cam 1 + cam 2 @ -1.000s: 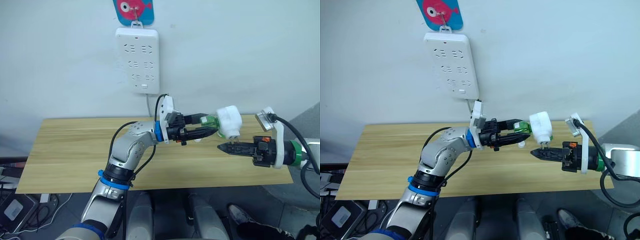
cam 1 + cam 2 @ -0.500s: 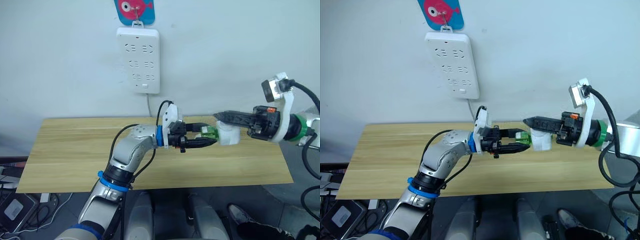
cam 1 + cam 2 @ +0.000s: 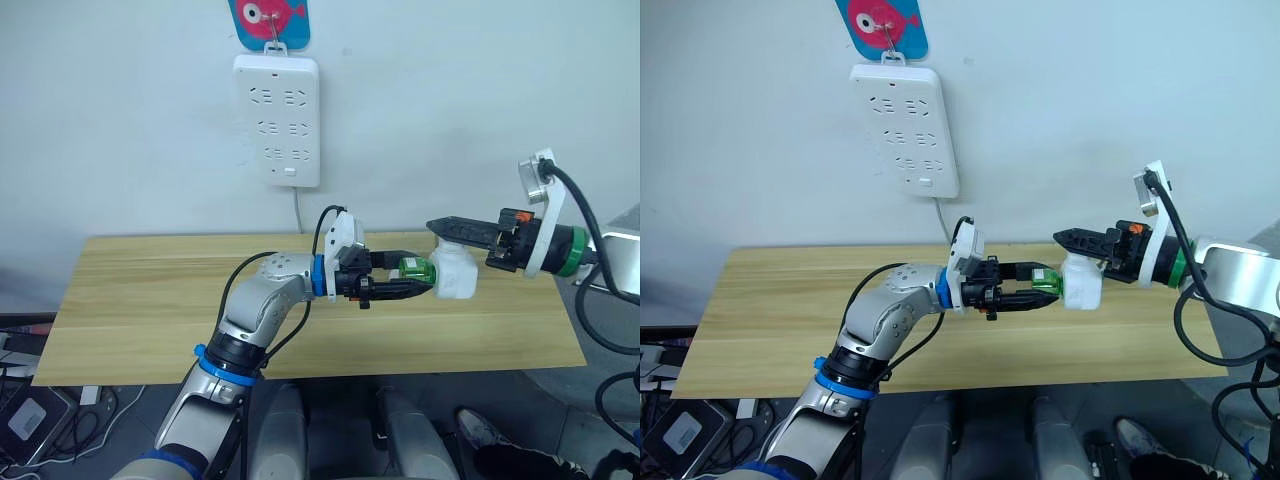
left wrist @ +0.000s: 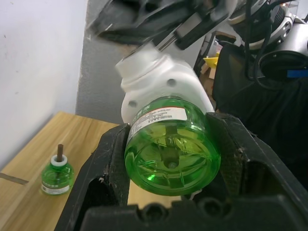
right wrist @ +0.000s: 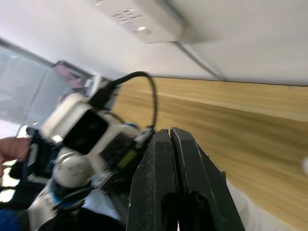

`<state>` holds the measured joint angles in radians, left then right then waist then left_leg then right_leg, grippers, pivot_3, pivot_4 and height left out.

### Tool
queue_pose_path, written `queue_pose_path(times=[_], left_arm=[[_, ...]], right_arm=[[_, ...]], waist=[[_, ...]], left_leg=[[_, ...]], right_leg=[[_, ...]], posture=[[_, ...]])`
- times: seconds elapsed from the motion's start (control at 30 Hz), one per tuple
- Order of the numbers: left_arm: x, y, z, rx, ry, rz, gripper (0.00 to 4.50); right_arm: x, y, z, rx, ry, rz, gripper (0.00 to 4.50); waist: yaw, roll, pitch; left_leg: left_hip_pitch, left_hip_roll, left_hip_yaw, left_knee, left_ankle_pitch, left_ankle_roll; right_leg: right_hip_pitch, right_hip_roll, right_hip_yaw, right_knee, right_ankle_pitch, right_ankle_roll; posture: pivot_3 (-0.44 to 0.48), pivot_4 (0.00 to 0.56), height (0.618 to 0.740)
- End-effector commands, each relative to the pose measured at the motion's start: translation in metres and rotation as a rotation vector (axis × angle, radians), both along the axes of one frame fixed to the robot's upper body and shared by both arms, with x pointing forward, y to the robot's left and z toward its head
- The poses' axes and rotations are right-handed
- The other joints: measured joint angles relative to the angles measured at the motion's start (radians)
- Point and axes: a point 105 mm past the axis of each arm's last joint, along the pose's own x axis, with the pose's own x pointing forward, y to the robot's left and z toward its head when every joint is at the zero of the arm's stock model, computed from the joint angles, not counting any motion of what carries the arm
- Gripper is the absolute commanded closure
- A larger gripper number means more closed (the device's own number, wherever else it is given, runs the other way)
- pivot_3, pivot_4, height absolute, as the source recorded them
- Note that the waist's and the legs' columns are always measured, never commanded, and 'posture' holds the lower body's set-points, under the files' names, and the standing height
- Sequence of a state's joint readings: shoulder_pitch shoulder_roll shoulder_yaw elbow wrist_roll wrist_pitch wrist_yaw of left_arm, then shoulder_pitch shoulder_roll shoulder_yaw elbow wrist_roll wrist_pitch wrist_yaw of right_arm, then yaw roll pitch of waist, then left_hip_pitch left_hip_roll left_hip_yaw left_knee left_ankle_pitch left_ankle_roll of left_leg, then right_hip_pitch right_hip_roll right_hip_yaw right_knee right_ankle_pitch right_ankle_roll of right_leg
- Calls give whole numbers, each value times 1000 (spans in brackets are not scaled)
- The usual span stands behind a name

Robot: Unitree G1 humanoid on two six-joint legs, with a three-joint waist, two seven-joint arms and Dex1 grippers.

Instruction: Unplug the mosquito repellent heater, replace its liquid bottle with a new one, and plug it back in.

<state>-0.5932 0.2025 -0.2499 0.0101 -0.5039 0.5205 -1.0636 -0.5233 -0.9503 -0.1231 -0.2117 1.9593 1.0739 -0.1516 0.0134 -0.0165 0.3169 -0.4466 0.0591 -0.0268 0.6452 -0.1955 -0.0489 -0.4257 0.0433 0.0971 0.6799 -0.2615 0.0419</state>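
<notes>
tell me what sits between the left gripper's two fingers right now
A green liquid bottle fills the gap between the left gripper fingers, its neck in the white mosquito repellent heater; the left wrist view shows it best.

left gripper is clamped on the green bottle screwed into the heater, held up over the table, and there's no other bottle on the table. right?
Not quite. The left gripper does clamp the green bottle attached to the heater, held above the table, but the left wrist view shows a second green bottle standing upright on the table.
</notes>
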Motion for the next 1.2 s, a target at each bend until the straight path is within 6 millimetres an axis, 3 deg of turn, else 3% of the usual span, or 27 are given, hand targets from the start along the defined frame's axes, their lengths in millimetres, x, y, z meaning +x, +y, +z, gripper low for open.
queue_pose_path(times=[0.03, 0.27, 0.37, 0.47, 0.53, 0.67, 0.73, 1.2], left_arm=[[-16, -5, 18, -61, -58, -90, 2167], [-6, 3, 13, -45, -59, -31, 2167], [0, 11, 11, -44, -60, 6, 2167], [8, 25, 16, -71, -46, 39, 2167], [12, 30, 22, -88, -30, 56, 2167], [15, 31, 29, -91, 6, 45, 2167], [15, 30, 33, -86, 20, 24, 2167], [-5, 18, 42, -102, 108, -118, 2167]], right_arm=[[3, 0, 11, 33, -38, -32, 4439], [-26, -3, 52, 157, -166, 235, 4439], [-28, -16, 64, 154, -182, 237, 3910], [-28, -45, 60, 81, -144, 109, 2806], [-30, -58, 41, -6, -92, 43, 2121], [-42, -59, -2, -64, 1, 61, 617], [-46, -55, -10, -27, 14, 83, 53], [-41, -10, -2, 122, -19, 171, 53]], waist=[[-2, 0, 0], [-3, 0, 0], [-3, 0, 0], [3, 0, 0], [6, 0, 0], [8, 0, 0], [9, 0, 0], [-9, 1, -1]], left_leg=[[0, 0, 0, 0, 0, 0], [0, 0, 0, 0, 0, 0], [0, 0, 0, 0, 0, 0], [0, 0, 0, 0, 0, 0], [-1, 0, 0, 0, 0, 0], [-1, 0, 0, 0, 0, 0], [-1, 0, 0, 0, 0, 0], [0, 0, 0, 0, 0, 0]], right_leg=[[0, 0, 0, 0, 0, 0], [0, 0, 0, 0, 0, 0], [0, 0, 0, 0, 0, 0], [0, 0, 0, 0, 0, 0], [0, 0, -1, -1, 0, 0], [0, 0, 0, -1, 0, 0], [0, 0, -1, 0, 0, 0], [0, 0, -1, 0, 1, 1]], posture=[[92, 272, 740], [101, 275, 740], [101, 274, 740], [98, 271, 740], [96, 269, 740], [102, 261, 740], [106, 260, 740], [116, 248, 740]])
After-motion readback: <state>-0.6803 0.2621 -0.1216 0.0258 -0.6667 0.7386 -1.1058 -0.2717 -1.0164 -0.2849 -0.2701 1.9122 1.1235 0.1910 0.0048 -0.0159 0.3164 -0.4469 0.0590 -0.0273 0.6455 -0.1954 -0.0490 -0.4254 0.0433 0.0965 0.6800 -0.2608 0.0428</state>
